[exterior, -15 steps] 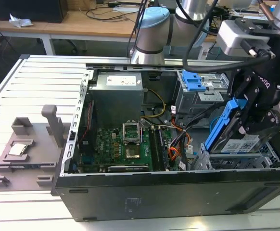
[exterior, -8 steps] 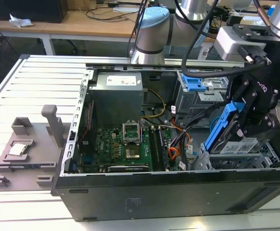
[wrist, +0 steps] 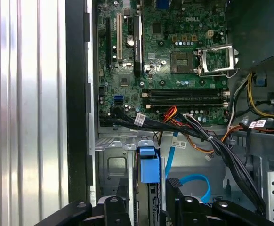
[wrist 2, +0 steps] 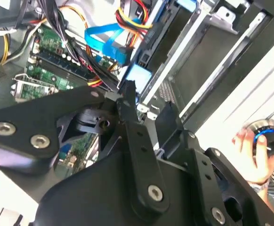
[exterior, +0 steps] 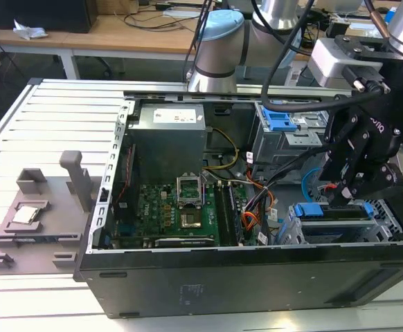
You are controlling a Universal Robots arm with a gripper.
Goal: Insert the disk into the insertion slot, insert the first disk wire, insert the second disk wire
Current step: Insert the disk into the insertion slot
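The disk (exterior: 309, 211) stands on edge in the insertion slot (exterior: 388, 221), a low perforated metal cage at the case's corner on the exterior view's right. Its blue caddy end (wrist: 147, 165) shows in both wrist views (wrist 2: 138, 75). My black gripper (exterior: 341, 200) points down onto the disk's top edge, one finger on each side of it (wrist: 146, 200), and is part open. A loose blue flat wire (wrist: 193, 181) curls beside the slot (wrist 2: 104, 40). A bundle of coloured wires (wrist: 207, 141) runs past it.
A taller grey cage with a blue latch (exterior: 279, 121) stands behind the slot. The motherboard (exterior: 181, 207) and power supply (exterior: 167, 142) fill the middle of the open case. A grey fixture (exterior: 28, 214) lies outside the case. A person's hand (wrist 2: 250, 150) holds a round device.
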